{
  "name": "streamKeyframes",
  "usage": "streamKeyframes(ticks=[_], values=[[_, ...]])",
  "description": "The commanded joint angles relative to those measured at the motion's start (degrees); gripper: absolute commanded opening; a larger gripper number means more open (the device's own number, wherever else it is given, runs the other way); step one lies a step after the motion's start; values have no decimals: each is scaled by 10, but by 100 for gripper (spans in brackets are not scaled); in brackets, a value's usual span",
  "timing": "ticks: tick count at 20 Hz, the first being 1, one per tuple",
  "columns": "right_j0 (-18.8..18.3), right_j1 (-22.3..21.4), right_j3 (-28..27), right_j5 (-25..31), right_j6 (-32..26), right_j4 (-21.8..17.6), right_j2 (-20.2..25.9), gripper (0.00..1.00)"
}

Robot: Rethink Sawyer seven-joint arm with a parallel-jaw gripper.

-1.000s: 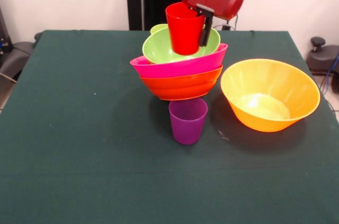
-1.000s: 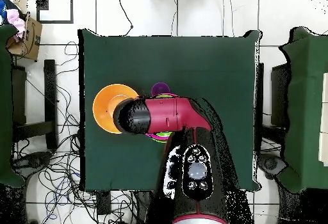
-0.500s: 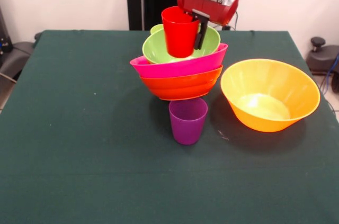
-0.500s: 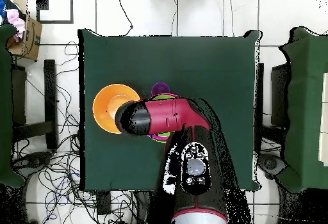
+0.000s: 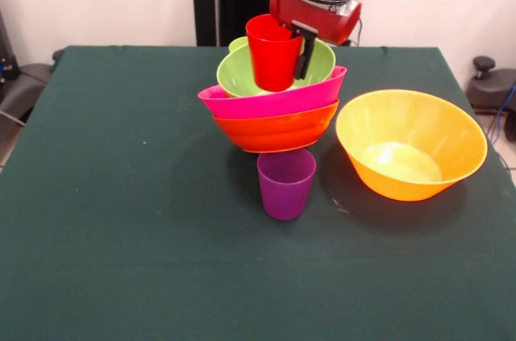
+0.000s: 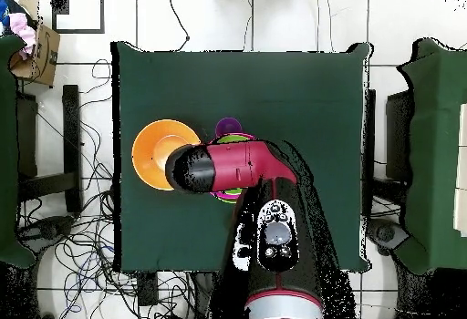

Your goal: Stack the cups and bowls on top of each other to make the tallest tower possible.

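The tower [image 5: 274,111] stands mid-table in the front view: a red-orange bowl [image 5: 276,131] at the bottom, a pink bowl [image 5: 270,101] on it, a lime green bowl [image 5: 242,76] on top, with a second green rim [image 5: 239,43] behind. My gripper [image 5: 294,47] is shut on the rim of the red cup [image 5: 272,52] and holds it upright over the green bowl. The purple cup [image 5: 285,184] stands on the table in front of the tower. The large orange bowl [image 5: 409,143] sits to the right. In the overhead view the arm [image 6: 233,165] hides most of the tower.
The green table [image 5: 121,220] has its far edge close behind the tower. In the overhead view the orange bowl [image 6: 157,149] lies left of the arm and the purple cup [image 6: 228,126] just beyond it. Cables and equipment stands surround the table.
The gripper with the red cup has moved slightly left and lower, toward the green bowl. The tower, purple cup and orange bowl have not moved.
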Motion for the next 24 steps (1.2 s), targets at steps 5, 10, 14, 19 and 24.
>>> streamKeyframes(ticks=[5, 10, 14, 19, 24], values=[[10, 41, 12, -43, -24, -50, 28, 0], [11, 40, 14, -46, -24, -49, 26, 0], [11, 43, 12, -48, -22, -47, 26, 0], [12, 44, 13, -49, -21, -47, 26, 0], [15, 46, 13, -52, -18, -47, 24, 0]])
